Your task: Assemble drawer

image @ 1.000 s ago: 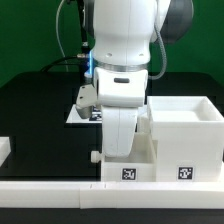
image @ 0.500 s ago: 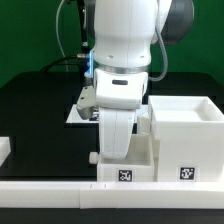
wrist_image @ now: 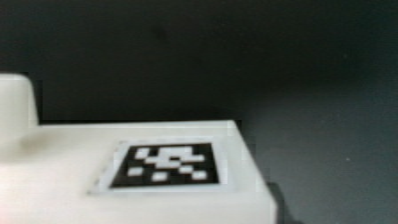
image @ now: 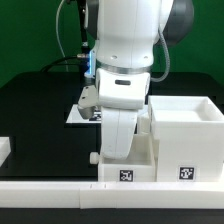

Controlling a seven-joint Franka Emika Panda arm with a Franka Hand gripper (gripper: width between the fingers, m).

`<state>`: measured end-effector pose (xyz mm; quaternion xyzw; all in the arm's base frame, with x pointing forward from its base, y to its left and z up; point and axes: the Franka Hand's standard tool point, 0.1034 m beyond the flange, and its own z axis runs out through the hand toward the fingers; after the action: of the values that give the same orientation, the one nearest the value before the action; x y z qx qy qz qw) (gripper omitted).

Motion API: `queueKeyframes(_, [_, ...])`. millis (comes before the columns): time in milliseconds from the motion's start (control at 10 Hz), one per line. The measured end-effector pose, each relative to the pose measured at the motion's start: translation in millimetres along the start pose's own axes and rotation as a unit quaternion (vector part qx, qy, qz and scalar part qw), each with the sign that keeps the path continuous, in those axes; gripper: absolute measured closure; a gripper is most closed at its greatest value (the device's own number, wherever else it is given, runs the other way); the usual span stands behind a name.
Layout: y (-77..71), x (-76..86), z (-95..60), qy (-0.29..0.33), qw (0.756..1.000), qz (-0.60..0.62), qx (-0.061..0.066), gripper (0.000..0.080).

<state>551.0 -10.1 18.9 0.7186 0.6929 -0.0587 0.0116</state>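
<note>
The large white cube-shaped case (image: pixel 186 128) stands at the exterior view's right, open on top, with a tag on its front. A small white tray (image: pixel 142 170) with a tag and a side knob (image: pixel 96 156) sits right against the case's left side. My gripper (image: pixel 120 146) reaches straight down onto this tray; its fingertips are hidden by the hand and the tray wall. In the wrist view a white tagged surface (wrist_image: pixel 169 165) fills the lower left very close up, and no fingers show. A second tray is out of view.
A long low white rail (image: pixel 50 190) runs along the front edge. A white block (image: pixel 4 150) sits at the exterior view's left edge. The marker board (image: pixel 78 114) lies behind the arm on the black table.
The small tray has shifted slightly toward the exterior view's left, and the tray's tag sits a little lower. The case has not moved.
</note>
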Motion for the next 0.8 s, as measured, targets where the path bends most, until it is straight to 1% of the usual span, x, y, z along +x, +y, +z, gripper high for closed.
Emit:
queueKeyframes(300, [0.0,-0.8,-0.5,-0.003,1.000,-0.008,-0.002,0.0761])
queueKeyframes(800, [-1.4,-1.6,2.5,-0.003,1.000,-0.007,0.001,0.0761])
